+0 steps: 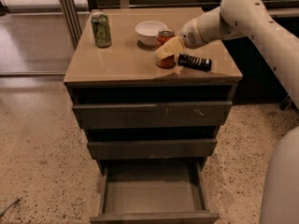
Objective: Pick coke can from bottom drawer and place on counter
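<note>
Grey-brown three-drawer cabinet with a smooth, glossy tan-beige square counter (121, 62), seen from the front and above, standing on a speckled terrazzo floor (37, 148). The small red-orange coke can (163, 36) with a silver top stands upright on the counter, right of centre and nearer the front edge than the rear. The robot's white arm (243, 13) reaches in from beyond the right edge, and its pale yellow gripper (169, 49) lies against the front and right side of the coke can, covering the middle of the can's body; it has let go of the can. A flat black oblong object (195, 62) lies on the counter just to the right of the can, near the right edge. A round white bowl (150, 31) sits just behind and to the left of the can, towards the rear edge. A taller green patterned can (101, 30) stands upright near the rear-left corner, well apart from the others. The bottom drawer (152, 197) is pulled out, showing its shallow grey rectangular tray; the top drawer (152, 115) and the middle drawer (152, 148) are pushed in.
</note>
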